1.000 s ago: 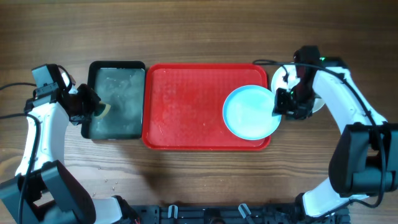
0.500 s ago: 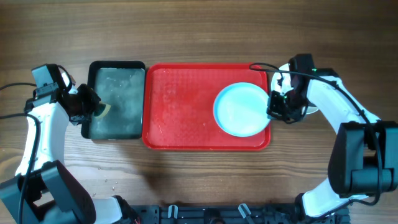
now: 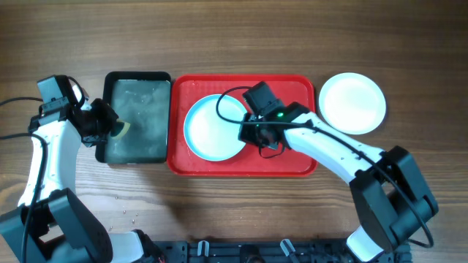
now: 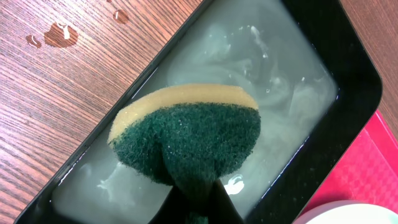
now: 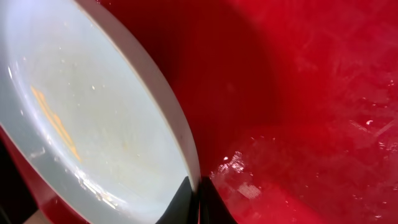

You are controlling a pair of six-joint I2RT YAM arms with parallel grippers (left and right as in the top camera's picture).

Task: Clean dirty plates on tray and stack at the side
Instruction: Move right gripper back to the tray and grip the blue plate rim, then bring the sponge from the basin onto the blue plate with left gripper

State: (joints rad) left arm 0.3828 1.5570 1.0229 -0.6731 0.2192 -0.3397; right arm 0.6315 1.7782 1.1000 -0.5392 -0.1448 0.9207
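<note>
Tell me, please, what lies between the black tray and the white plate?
The red tray, with a turquoise plate over it, as the overhead view shows.

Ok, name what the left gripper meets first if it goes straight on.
The left gripper, shut on the sponge, would likely push it into the cloudy water in the black tray; height above it is unclear.

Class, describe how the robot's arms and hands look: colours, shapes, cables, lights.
Both the left arm and right arm have white tube sections with black joints. The left hand and right hand are black. A thin black cable loops near a green light.
</note>
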